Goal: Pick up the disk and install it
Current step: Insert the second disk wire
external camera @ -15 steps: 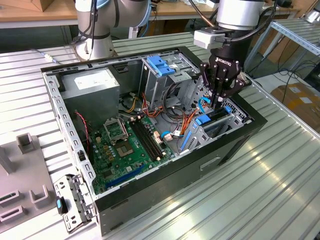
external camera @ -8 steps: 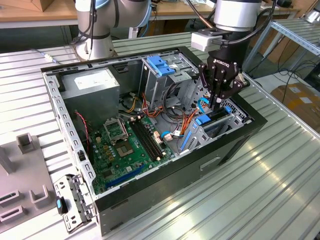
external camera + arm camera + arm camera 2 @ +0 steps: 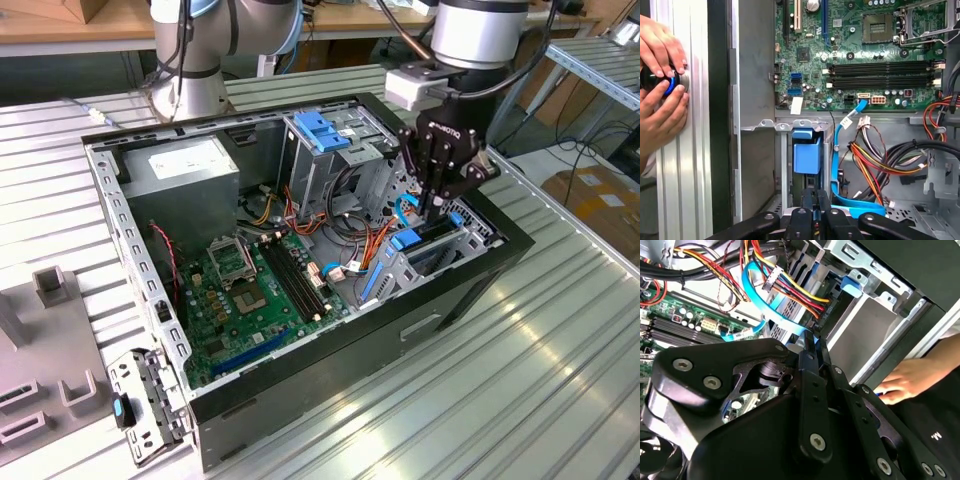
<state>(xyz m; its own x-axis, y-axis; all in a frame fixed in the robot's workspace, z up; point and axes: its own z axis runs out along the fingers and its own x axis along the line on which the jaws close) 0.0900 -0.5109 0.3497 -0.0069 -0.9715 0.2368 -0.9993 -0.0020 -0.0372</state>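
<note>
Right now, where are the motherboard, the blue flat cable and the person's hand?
motherboard [image 3: 840, 55]: first wrist view, green board above the memory slots.
blue flat cable [image 3: 834, 165]: first wrist view, its upright run.
hand [image 3: 909, 380]: second wrist view, middle of the hand.

The black gripper [image 3: 437, 205] hangs low in the open black computer case [image 3: 470, 290], hemmed by the tall grey metal drive cage [image 3: 335, 160] and a tangle of red, yellow and light-blue cables [image 3: 875, 160]. Over the green motherboard [image 3: 255, 295] the way stands open. Two bare hands [image 3: 660, 80] rest on the ribbed aluminium bench [image 3: 480, 400] just beside the case wall.
</note>
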